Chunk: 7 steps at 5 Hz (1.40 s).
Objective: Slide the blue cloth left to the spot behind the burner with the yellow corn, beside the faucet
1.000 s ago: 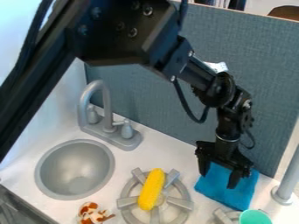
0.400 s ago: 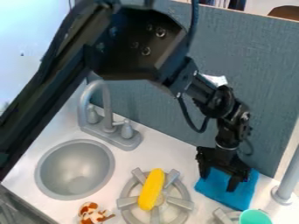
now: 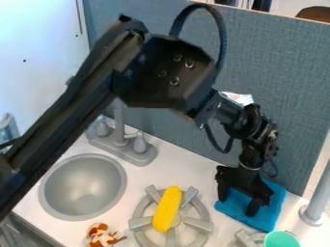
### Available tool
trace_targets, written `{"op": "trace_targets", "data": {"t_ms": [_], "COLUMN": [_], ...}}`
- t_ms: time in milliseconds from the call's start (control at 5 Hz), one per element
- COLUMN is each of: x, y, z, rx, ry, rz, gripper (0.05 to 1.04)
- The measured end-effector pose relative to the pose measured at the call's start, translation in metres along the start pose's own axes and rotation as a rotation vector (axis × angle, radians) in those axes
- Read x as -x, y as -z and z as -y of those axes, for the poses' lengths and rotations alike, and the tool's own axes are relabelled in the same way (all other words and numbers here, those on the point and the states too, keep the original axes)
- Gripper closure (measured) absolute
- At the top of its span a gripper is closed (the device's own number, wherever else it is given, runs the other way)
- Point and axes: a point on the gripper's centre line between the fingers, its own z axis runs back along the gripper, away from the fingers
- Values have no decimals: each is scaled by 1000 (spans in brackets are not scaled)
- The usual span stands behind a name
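The black gripper (image 3: 238, 201) hangs low over the blue cloth (image 3: 266, 220) at the right of the counter, against the grey partition. Its two fingers stand apart, one over the cloth's left edge and the other over its middle; whether the tips touch the fabric I cannot tell. The cloth lies flat, its back part hidden behind the gripper. To the left, a yellow corn cob (image 3: 168, 208) rests on the grey stove burner (image 3: 139, 215).
A round sink (image 3: 84, 187) with a grey faucet (image 3: 121, 141) is at the left. A brown-and-white toy (image 3: 102, 235) sits at the front edge. A green cup (image 3: 281, 240) stands in front of the cloth, and a grey post (image 3: 316, 208) rises at the right.
The arm's upper part has swung down and to the right in view. My gripper has sunk a little lower over the cloth and shifted slightly left. The other things have stayed put.
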Motion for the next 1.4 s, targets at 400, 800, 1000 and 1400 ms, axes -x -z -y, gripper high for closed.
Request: {"op": "trace_targets", "data": {"t_ms": [400, 800, 1000, 1400], "x": [-10, -2, 14, 27], "y": [0, 0, 0, -7], "z": [-22, -103, -128, -140], "rx": [-79, -185, -191, -192], "ry": [-8, -134, -171, -177], "rz": [-20, -91, -143, -154], "gripper": [83, 82, 82, 83]}}
